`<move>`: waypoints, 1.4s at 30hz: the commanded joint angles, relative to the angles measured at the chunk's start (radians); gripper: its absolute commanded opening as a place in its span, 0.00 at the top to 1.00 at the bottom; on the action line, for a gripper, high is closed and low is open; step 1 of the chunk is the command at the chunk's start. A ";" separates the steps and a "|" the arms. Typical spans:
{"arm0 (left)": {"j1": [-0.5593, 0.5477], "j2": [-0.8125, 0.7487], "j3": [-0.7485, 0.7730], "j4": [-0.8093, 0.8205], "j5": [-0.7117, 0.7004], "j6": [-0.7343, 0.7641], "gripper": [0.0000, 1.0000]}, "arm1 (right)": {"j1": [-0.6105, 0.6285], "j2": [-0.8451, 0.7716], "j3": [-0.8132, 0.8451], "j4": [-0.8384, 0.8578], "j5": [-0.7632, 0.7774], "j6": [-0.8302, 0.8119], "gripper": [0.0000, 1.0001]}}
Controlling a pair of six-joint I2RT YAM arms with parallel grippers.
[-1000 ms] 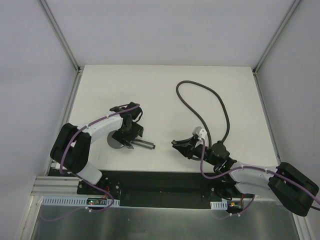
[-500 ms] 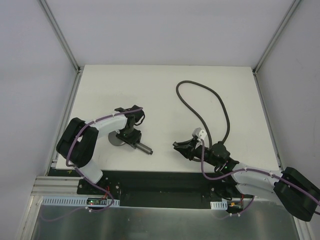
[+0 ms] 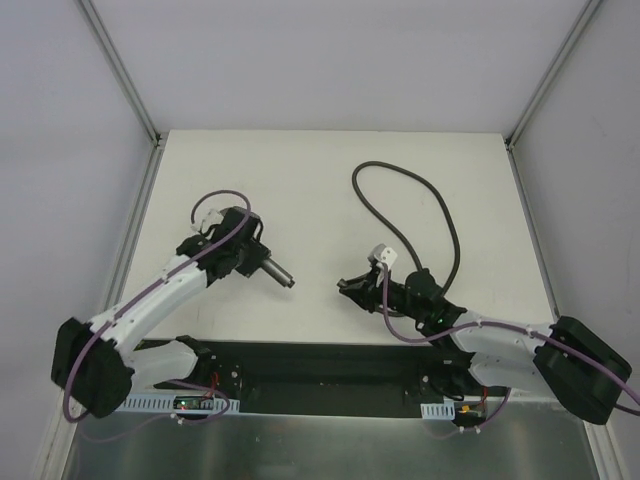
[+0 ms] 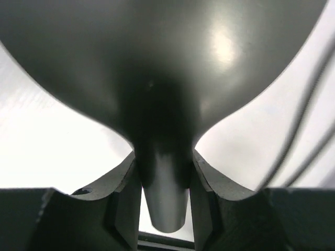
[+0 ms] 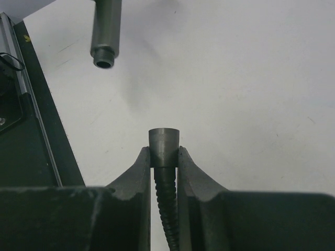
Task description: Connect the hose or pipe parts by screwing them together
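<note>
The dark grey shower head [image 4: 167, 63] is off the table, with my left gripper [image 4: 165, 209] shut on its straight handle [image 4: 165, 201]. From above, the handle [image 3: 274, 271] sticks out of the left gripper [image 3: 248, 258] and points right, toward the other arm. Most of the round face is hidden there. My right gripper [image 3: 348, 288] is shut on the end fitting [image 5: 164, 137] of the dark flexible hose [image 3: 447, 225]. The hose loops over the table's back right. In the right wrist view the handle's threaded end [image 5: 105, 49] lies ahead and left of the right gripper [image 5: 164, 154], with a gap between.
The white table [image 3: 300, 180] has metal frame posts [image 3: 125, 90] at its back corners. A black base strip [image 3: 330, 362] runs along the near edge. A small white connector [image 3: 381, 254] sits on the right wrist.
My left gripper closed on the shower head's handle, lifted it off the table and drew it back left, handle end now aimed at the right gripper. The right gripper edged left with the hose.
</note>
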 commanded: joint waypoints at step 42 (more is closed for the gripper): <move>-0.004 -0.464 -0.186 0.536 -0.041 0.150 1.00 | 0.409 0.434 0.269 0.534 0.664 -0.745 0.99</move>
